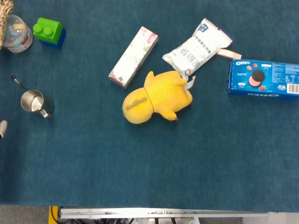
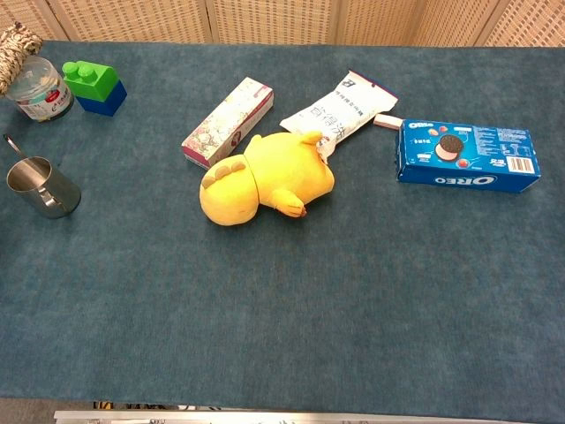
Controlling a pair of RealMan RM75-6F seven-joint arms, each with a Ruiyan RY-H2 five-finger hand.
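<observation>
Only a pale rounded tip [image 1: 2, 129], seemingly a fingertip of my left hand, pokes in at the left edge of the head view, just below a small metal cup [image 1: 32, 101] [image 2: 35, 185]. The rest of that hand is out of frame. My right hand shows in neither view. A yellow plush toy [image 1: 156, 98] [image 2: 265, 177] lies mid-table. A long floral box [image 1: 133, 57] [image 2: 228, 122] lies at its upper left and a white pouch [image 1: 198, 46] [image 2: 340, 110] touches its upper right.
A blue Oreo box [image 1: 264, 78] [image 2: 466, 155] lies flat at the right. At the far left stand a green-and-blue toy block [image 1: 48, 30] [image 2: 91, 81], a clear plastic jar [image 1: 17, 33] [image 2: 37, 88] and a twine roll [image 1: 3, 18] [image 2: 18, 46]. Blue cloth covers the table [image 1: 149, 163].
</observation>
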